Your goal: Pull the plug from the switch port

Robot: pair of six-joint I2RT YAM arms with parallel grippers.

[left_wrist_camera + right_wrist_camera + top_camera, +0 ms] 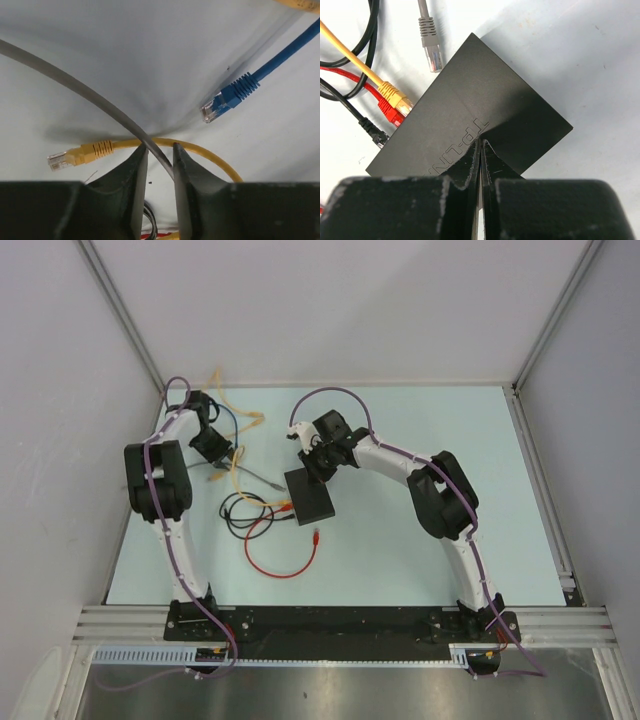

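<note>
The switch is a flat black box (308, 498) (485, 95). Its port edge faces left, with a yellow plug (395, 97), a red plug (389, 112) and a black plug (374, 134) pushed into it. A grey plug (431, 47) lies free just off the box's corner. My right gripper (481, 143) (320, 466) is shut, its tips pressing down on the box's top. My left gripper (159, 147) (214, 448) hovers at the back left, fingers apart, straddling the grey cable (100, 102), which runs between them against the right finger.
A loose yellow plug (75, 155) and a loose blue plug (225, 100) lie just ahead of the left fingers. Black and red cable loops (275, 560) sprawl left of and in front of the switch. White walls enclose the table on three sides.
</note>
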